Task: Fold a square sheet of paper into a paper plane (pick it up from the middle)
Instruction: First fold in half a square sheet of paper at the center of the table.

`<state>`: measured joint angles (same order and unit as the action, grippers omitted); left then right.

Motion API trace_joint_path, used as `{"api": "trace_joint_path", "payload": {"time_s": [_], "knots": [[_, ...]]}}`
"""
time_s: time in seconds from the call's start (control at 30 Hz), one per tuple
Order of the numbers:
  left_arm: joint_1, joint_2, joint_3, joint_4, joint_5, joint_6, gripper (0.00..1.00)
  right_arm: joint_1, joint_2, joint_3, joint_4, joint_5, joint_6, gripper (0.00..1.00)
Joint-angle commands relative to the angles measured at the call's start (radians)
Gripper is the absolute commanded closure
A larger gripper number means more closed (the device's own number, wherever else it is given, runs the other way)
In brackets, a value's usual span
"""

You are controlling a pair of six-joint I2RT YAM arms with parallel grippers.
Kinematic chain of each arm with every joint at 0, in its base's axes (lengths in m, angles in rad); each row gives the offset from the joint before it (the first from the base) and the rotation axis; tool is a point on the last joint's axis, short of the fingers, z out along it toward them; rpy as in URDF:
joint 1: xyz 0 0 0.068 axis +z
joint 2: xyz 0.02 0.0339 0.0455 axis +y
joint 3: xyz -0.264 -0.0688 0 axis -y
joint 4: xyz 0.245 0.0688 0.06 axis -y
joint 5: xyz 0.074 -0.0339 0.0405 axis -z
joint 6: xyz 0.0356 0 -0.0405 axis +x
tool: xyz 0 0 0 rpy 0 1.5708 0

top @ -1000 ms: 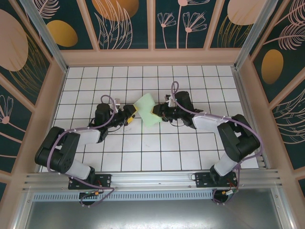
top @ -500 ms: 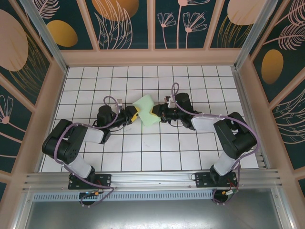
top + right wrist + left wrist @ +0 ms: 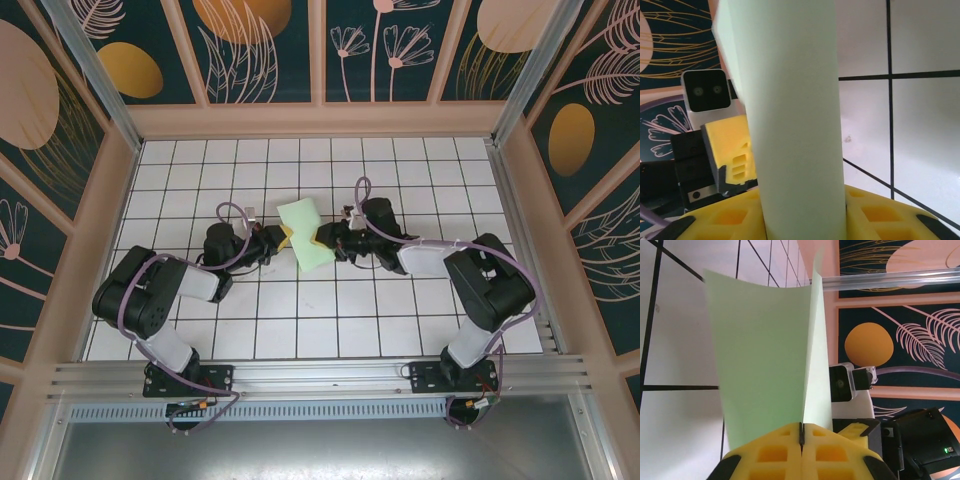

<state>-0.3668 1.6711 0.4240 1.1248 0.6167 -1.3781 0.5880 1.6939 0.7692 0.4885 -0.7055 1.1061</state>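
The square sheet of paper (image 3: 305, 232) is pale mint green and hangs bent between both grippers over the middle of the grid table. My left gripper (image 3: 284, 240) holds its left edge. In the left wrist view the yellow pads (image 3: 775, 452) are pressed together, and my left gripper (image 3: 801, 426) is shut on a folded double layer of the sheet (image 3: 760, 355). My right gripper (image 3: 326, 240) holds the right side. In the right wrist view the sheet (image 3: 795, 110) bulges as a rounded loop, and my right gripper (image 3: 802, 200) grips that loop from both sides.
The white grid table (image 3: 320, 310) is walled by a peach frame with dark floral panels (image 3: 260, 50). The two grippers face each other closely. The right wrist camera (image 3: 850, 382) shows just behind the sheet, and the left finger (image 3: 732, 150) stands beside the loop.
My left gripper moved right to the sheet's left edge and shut on it. The sheet tilted and bent more between the two grippers. The right gripper shifted slightly left.
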Motion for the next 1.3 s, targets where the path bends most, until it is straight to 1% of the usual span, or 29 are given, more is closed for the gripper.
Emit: {"api": "trace_joint_path", "payload": {"time_s": [0.0, 0.13, 0.27, 0.3, 0.4, 0.53, 0.63, 0.7, 0.83, 1.0, 1.07, 1.27], "knots": [[-0.006, 0.009, 0.003, -0.003, -0.008, 0.047, 1.00, 0.012, 0.020, -0.007, -0.045, 0.030, -0.023, 0.59], [-0.007, 0.009, 0.030, -0.117, -0.002, 0.113, 1.00, 0.021, 0.016, 0.005, -0.124, 0.064, -0.052, 0.47], [-0.007, 0.009, 0.067, -0.244, 0.004, 0.185, 1.00, 0.020, -0.002, 0.026, -0.254, 0.121, -0.097, 0.34], [-0.006, 0.010, 0.074, -0.262, 0.003, 0.196, 1.00, 0.021, -0.009, 0.030, -0.286, 0.136, -0.106, 0.32], [-0.006, 0.023, 0.081, -0.262, 0.009, 0.199, 1.00, 0.022, -0.025, 0.032, -0.356, 0.166, -0.119, 0.29], [-0.013, 0.037, 0.082, -0.243, 0.017, 0.184, 1.00, 0.024, -0.056, 0.028, -0.441, 0.209, -0.143, 0.26], [-0.027, 0.037, 0.080, -0.238, 0.015, 0.180, 1.00, 0.017, -0.087, 0.037, -0.509, 0.248, -0.192, 0.26], [-0.035, 0.061, 0.079, -0.237, 0.011, 0.180, 1.00, 0.002, -0.104, 0.053, -0.555, 0.268, -0.245, 0.25], [-0.054, 0.068, 0.081, -0.247, -0.008, 0.182, 1.00, -0.023, -0.112, 0.083, -0.597, 0.261, -0.386, 0.24], [-0.086, 0.068, 0.093, -0.311, -0.059, 0.207, 1.00, -0.035, -0.055, 0.135, -0.628, 0.173, -0.538, 0.24], [-0.100, 0.068, 0.100, -0.340, -0.079, 0.217, 1.00, -0.067, -0.022, 0.170, -0.647, 0.153, -0.589, 0.25], [-0.113, 0.075, 0.128, -0.425, -0.120, 0.249, 1.00, -0.076, 0.087, 0.261, -0.694, 0.127, -0.648, 0.27]]}}
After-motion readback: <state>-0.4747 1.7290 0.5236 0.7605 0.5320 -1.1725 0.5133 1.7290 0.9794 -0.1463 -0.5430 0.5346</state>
